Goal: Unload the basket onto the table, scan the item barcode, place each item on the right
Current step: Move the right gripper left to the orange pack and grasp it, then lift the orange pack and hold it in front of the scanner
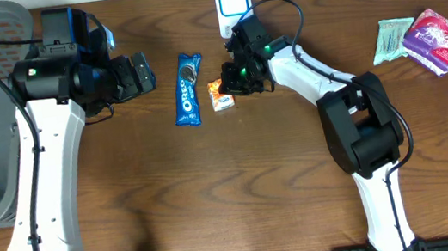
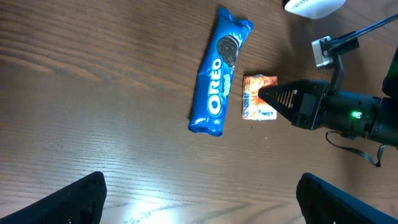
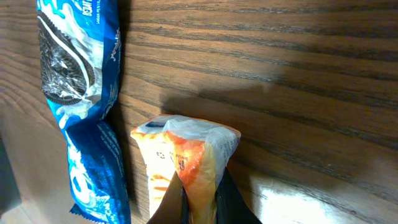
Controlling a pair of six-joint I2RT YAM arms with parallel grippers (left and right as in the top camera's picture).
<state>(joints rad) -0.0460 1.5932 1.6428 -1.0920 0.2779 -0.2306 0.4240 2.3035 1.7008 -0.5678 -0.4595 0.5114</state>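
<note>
1. The right gripper (image 1: 229,91) is clenched on the small orange packet (image 1: 220,96). In the right wrist view its two dark fingers (image 3: 231,198) pinch the packet between them.
2. The packet is on the wooden table (image 1: 216,196), just beside the blue Oreo pack (image 1: 189,89) on that pack's right side. Whether the packet rests on the wood or is lifted slightly cannot be told.
3. The packet's print is blurred in every view, and its underside is hidden. No barcode can be made out on it.
4. The right fingers are cut off by the bottom edge of the wrist picture, so only their tips show.
5. The left gripper (image 1: 144,73) is spread wide and holds nothing. It is left of the Oreo pack and apart from it (its wrist view shows just two black finger corners (image 2: 81,199) at the bottom of the picture).
6. A white device (image 1: 232,1) stands at the table's far edge, just behind the right wrist, which partly covers its base. The left wrist view clips it to a sliver (image 2: 311,5).
7. A green packet (image 1: 392,40) and a pink pack (image 1: 437,39) lie touching each other at the far right, and their labels are too small to read.
</note>
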